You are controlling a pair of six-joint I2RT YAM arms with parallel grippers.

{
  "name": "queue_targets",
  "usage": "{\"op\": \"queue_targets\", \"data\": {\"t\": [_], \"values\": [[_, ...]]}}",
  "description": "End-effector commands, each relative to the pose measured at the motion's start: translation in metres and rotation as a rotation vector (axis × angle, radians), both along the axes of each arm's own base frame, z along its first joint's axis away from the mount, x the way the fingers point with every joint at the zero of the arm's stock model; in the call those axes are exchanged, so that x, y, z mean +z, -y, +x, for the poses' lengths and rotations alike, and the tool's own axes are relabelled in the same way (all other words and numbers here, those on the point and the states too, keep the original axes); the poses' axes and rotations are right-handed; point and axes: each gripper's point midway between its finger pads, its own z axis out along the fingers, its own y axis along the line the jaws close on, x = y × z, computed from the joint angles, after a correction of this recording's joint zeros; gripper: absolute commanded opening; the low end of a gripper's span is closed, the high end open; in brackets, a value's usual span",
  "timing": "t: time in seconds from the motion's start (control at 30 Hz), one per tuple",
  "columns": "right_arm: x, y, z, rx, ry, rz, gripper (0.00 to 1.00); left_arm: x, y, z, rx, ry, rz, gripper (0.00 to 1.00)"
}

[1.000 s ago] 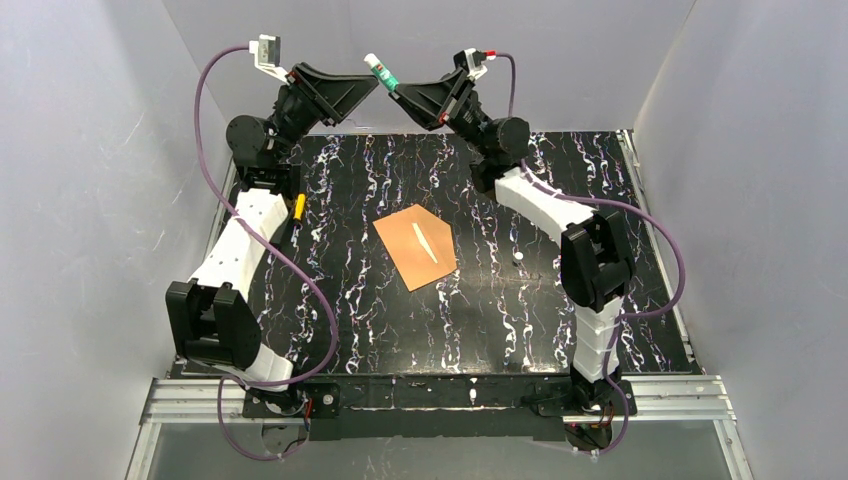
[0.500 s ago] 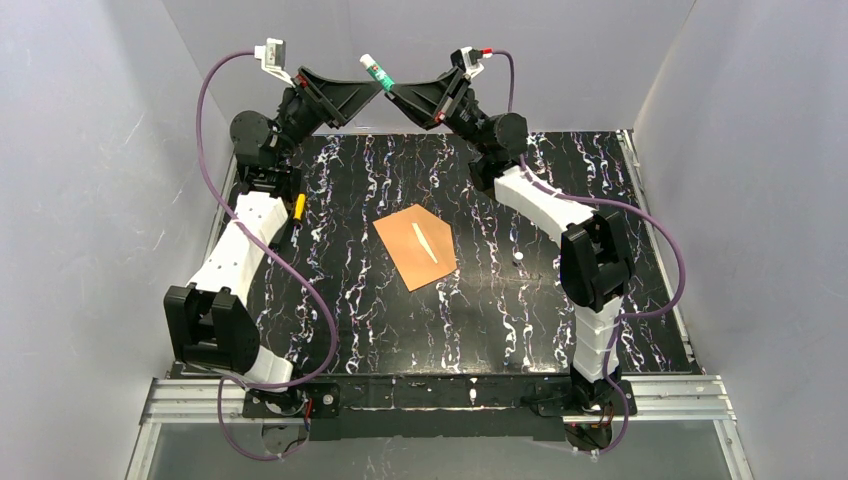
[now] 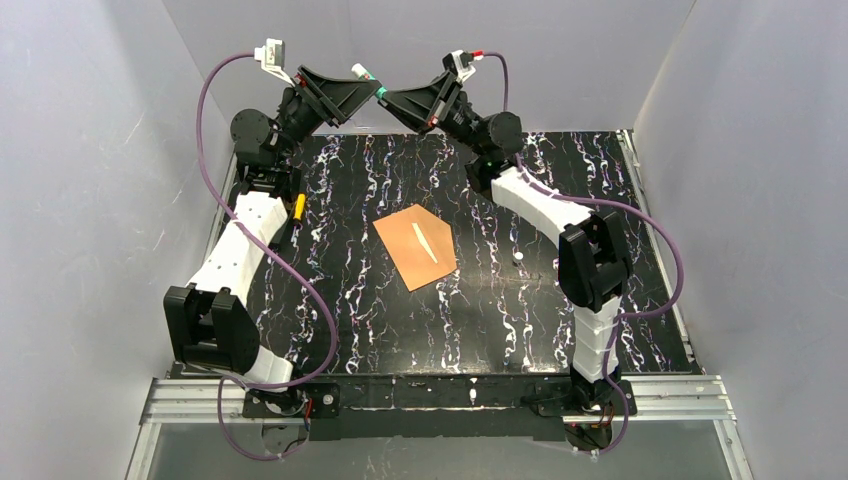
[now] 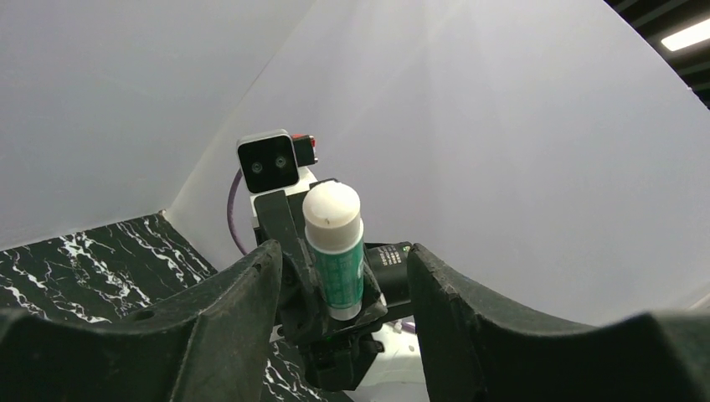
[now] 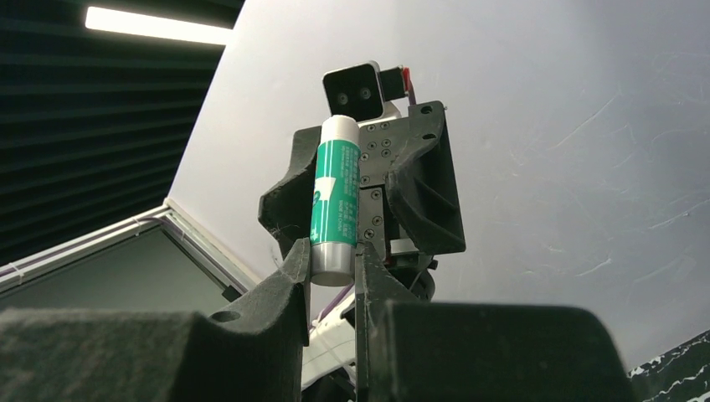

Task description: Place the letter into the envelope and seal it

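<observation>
The orange-brown envelope (image 3: 415,246) lies flat mid-table with a thin pale sliver (image 3: 424,241) on its face. The letter is hidden. Both arms are raised at the back. My right gripper (image 5: 332,266) is shut on the silver base of a green glue stick (image 5: 336,197) with a white cap (image 4: 332,215). My left gripper (image 4: 343,289) faces it with its jaws open. Its fingers (image 4: 230,306) stand on either side of the stick (image 4: 339,268), with a gap on each side. From above, the two grippers meet at the stick (image 3: 362,72).
The table (image 3: 330,300) is black and marbled, with white walls on three sides. A small yellow object (image 3: 298,206) lies beside the left arm. A tiny white bit (image 3: 518,257) lies right of the envelope. Purple cables loop from both wrists.
The right gripper has carried the glue stick left and down toward the left gripper. The stick's capped end now sits between the left fingers, which stand wider apart. The envelope has not moved.
</observation>
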Motion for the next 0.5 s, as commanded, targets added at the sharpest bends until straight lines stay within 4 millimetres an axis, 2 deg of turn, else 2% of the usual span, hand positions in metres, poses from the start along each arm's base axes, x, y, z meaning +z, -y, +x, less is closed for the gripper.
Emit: {"op": "queue_targets", "data": {"t": [0.0, 0.1, 0.13, 0.2, 0.4, 0.47], "values": [[0.0124, -0.0005, -0.0105, 0.011, 0.063, 0.015, 0.01, 0.0300, -0.0025, -0.0245, 0.001, 0.086, -0.018, 0.54], [0.0088, -0.0027, -0.0121, 0.017, 0.057, 0.006, 0.01, 0.0310, -0.0027, -0.0236, 0.005, 0.089, -0.019, 0.53], [0.0063, -0.0030, -0.0115, 0.015, 0.049, 0.002, 0.01, 0.0315, -0.0026, -0.0234, 0.004, 0.089, -0.020, 0.50], [0.0039, -0.0031, -0.0101, 0.006, 0.040, -0.006, 0.01, 0.0312, -0.0014, -0.0226, -0.006, 0.085, -0.019, 0.41], [0.0052, -0.0037, -0.0051, -0.010, 0.034, 0.005, 0.01, 0.0293, 0.0001, -0.0249, -0.018, 0.081, -0.014, 0.00], [0.0053, -0.0043, -0.0039, -0.013, 0.036, 0.006, 0.01, 0.0284, -0.0004, -0.0245, -0.014, 0.078, -0.016, 0.00]]}}
